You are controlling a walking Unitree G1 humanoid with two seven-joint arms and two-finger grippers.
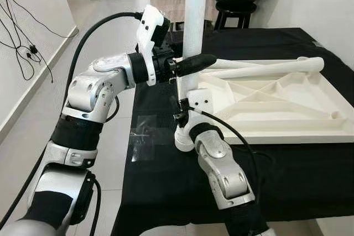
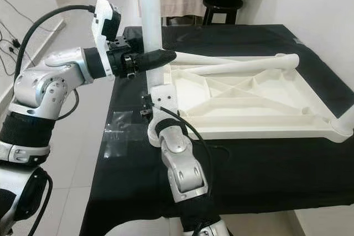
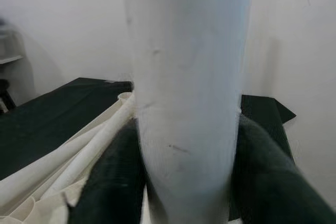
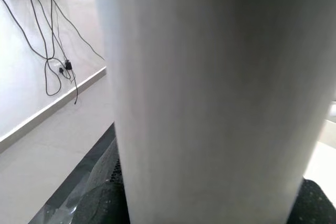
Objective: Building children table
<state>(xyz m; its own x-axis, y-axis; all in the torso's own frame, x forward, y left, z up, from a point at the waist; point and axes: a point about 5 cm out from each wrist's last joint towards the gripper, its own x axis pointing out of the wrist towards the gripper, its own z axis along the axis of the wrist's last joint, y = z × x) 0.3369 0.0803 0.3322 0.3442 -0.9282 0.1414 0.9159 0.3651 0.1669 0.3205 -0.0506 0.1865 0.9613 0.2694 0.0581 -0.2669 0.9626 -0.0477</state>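
Clamped on a smooth white cylindrical table leg (image 1: 194, 20) with both jaws: left gripper (image 1: 193, 63) across it at mid-height, matte black fingers (image 3: 113, 182) pressed to either side of the tube; right gripper (image 1: 182, 115) lower down by the base, its black padded fingers (image 4: 100, 205) hugging the same tube. Standing upright at the near left corner of an overturned white plastic tabletop (image 1: 310, 125), ribbed underneath with diagonal and straight webs inside a raised rim. Lying flat on a black cloth-covered table (image 1: 166, 181). Two more white round legs (image 1: 265, 67) resting slantwise across the far edge of the tabletop, side by side. Glossy pale tiled floor (image 1: 33, 120) alongside; round black stool (image 1: 235, 12) beyond the table
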